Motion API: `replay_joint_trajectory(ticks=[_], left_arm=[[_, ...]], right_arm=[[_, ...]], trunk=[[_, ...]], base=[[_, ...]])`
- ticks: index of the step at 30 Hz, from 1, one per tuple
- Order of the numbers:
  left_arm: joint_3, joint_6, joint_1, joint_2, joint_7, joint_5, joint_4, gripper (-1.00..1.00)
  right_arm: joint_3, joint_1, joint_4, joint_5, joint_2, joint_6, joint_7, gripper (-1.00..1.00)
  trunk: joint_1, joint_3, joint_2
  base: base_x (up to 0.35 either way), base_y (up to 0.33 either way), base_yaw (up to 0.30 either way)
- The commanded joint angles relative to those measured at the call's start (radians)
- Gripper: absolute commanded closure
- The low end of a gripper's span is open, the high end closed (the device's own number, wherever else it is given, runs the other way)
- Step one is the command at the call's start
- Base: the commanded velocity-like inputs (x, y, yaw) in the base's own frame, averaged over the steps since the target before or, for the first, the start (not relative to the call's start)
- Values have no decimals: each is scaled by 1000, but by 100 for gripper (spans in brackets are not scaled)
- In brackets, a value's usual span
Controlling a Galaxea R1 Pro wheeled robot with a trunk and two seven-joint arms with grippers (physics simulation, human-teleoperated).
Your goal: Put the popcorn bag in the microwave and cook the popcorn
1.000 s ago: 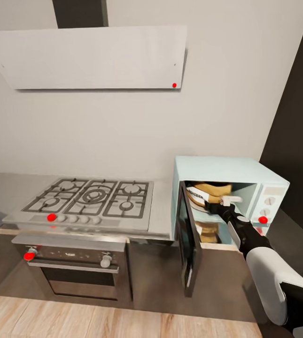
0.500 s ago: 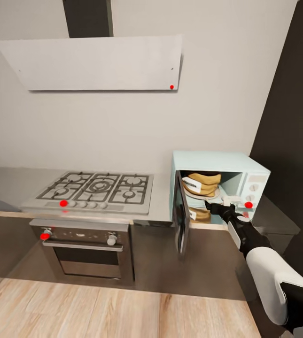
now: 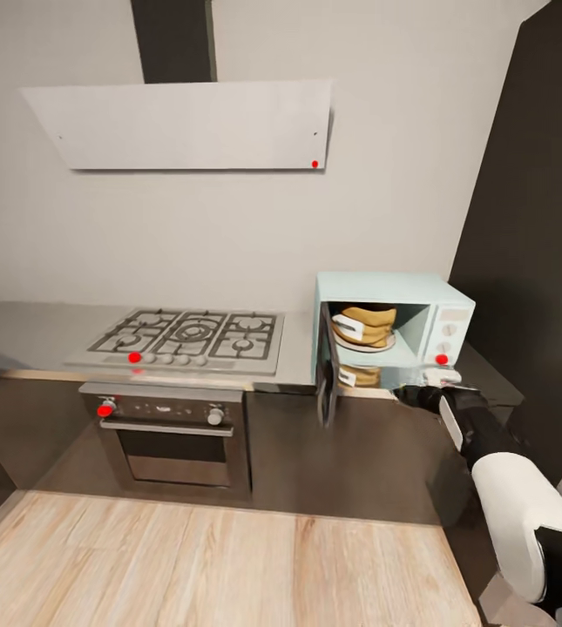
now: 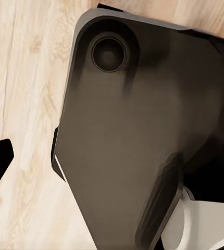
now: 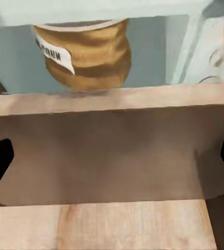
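From the head view, your right gripper (image 3: 442,380) has drawn back out of the microwave (image 3: 391,329) and hangs just before its open front; the popcorn bag (image 3: 365,326) sits inside, released. The whole view has also backed away. Your left wrist view shows the robot's dark base (image 4: 143,130) over wood floor (image 4: 23,78), fingertips spread. Your right wrist view faces the bag (image 5: 86,52), fingertips wide apart.

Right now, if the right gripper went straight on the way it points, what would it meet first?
Judging by the right wrist view, probably the countertop edge or dark cabinet front just below the microwave; the popcorn bag sits higher. Depth is unclear.
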Motion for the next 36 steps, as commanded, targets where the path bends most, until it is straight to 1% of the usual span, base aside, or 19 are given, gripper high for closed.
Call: replay_joint_trajectory(ticks=[1,2,4,6,8,11,12,13,16,17,18,19,20,22,25,26,27,30,36], left_arm=[[0,-3,-1,0,0,5,0,-100],[0,-3,-1,0,0,5,0,-100],[0,-3,-1,0,0,5,0,-100],[0,-3,-1,0,0,5,-1,-100],[0,-3,-1,0,0,5,-1,-100],[0,-3,-1,0,0,5,-1,-100],[0,-3,-1,0,0,5,-1,-100],[0,-3,-1,0,0,5,0,-100],[0,-3,-1,0,0,5,0,-100],[0,-3,-1,0,0,5,0,-100],[-1,-3,-1,0,0,3,1,-100],[-1,-3,-1,0,0,3,1,-100],[-1,-3,-1,0,0,3,1,-100],[0,-3,-1,0,0,3,1,-100],[-1,-3,-1,0,0,2,1,-100],[-1,-3,-1,0,0,2,1,-100],[-1,-3,-1,0,0,2,1,-100],[0,-3,-1,0,0,2,0,-100],[0,-3,-1,0,0,2,1,-100]], right_arm=[[-3,1,8,7,-21,30,9,-100],[-3,9,21,10,-34,42,9,-100],[-2,48,34,23,-43,50,9,-100],[-1,134,44,61,-47,54,9,-100],[-1,206,54,92,-45,52,9,-100],[-2,324,131,111,-46,36,0,-100],[-2,351,196,112,-47,1,-4,-100],[-2,361,274,112,-48,-55,-6,-100],[-3,370,567,112,-49,-298,-9,-100],[-2,376,614,112,-49,-364,-12,-100],[-1,450,645,111,-44,-425,-21,-100],[-1,505,653,111,-41,-442,-24,-100],[-1,545,657,111,-39,-457,-26,-100],[-1,580,659,109,-35,-491,-27,-100],[-4,673,661,106,-31,-552,-31,-100],[-5,714,662,104,-26,-573,-35,-100],[-6,737,662,104,-20,-581,-40,-100],[-7,779,662,103,-1,-593,-47,-100],[-7,786,661,106,1,-590,-47,-100]], trunk=[[0,-1,-1],[0,-1,-1],[0,-1,-1],[0,-1,-1],[0,-1,-1],[0,-1,-1],[0,-1,-1],[0,-1,-1],[0,-1,-1],[0,-1,-1],[0,-1,-1],[0,-1,-1],[0,-1,-1],[0,-1,-1],[0,-1,-1],[0,-1,-1],[0,-1,-1],[0,-1,-1],[0,-1,-1]], base=[[-166,0,0],[-89,0,0],[-46,0,0],[-14,0,0],[-5,0,0],[-1,0,0],[0,0,0],[0,0,0],[0,0,0],[0,0,0],[0,0,0],[0,0,0],[0,0,0],[0,0,0],[0,0,0],[0,0,0],[0,0,0],[0,0,0],[202,0,0]])
